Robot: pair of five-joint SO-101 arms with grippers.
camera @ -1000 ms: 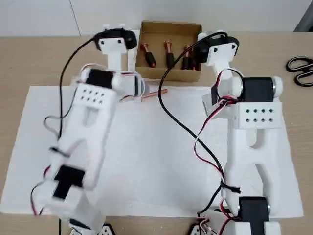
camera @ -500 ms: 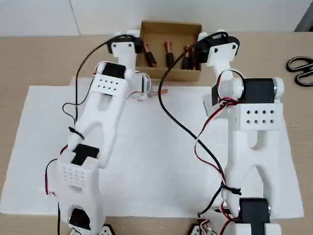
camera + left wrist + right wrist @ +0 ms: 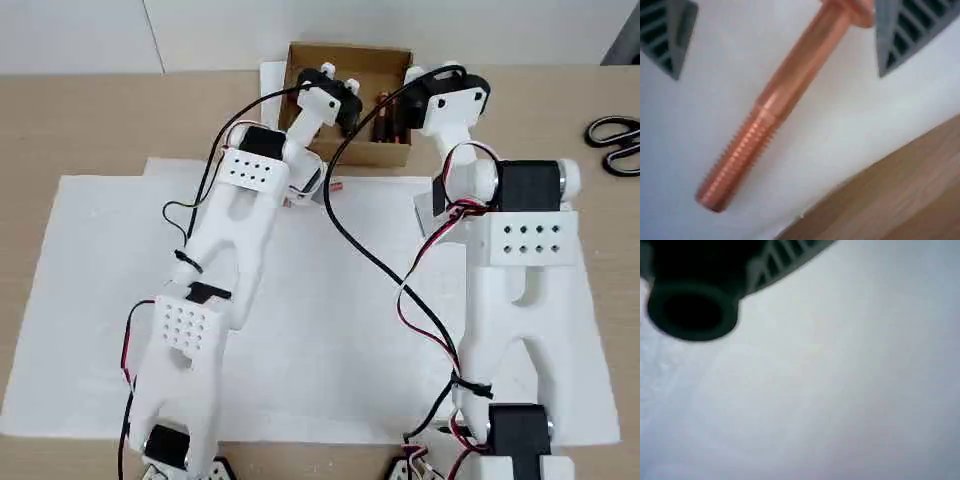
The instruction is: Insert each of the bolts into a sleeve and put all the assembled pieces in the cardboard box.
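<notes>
A copper bolt [image 3: 785, 95] lies on the white paper, its threaded end pointing away from the fingers. My left gripper [image 3: 779, 70] is open around it, one grey finger [image 3: 670, 35] on each side and the bolt's head close to the other finger [image 3: 910, 35]. From above, the bolt's tip [image 3: 335, 185] pokes out under my left arm [image 3: 250, 190], just in front of the cardboard box [image 3: 350, 48]. Bolts in dark sleeves [image 3: 385, 115] lie in the box. My right gripper [image 3: 715, 265] holds a black sleeve [image 3: 690, 312] over the paper, open end facing the camera.
The white paper sheet [image 3: 330, 330] covers most of the table between the arms. Black scissors [image 3: 615, 140] lie at the far right edge. My right arm [image 3: 520, 240] stands beside the box's right end, its cables [image 3: 400, 280] trailing across the paper.
My left arm has swung right and forward, its wrist now over the box's front left corner. The bolt has stayed on the paper. The right arm has not moved.
</notes>
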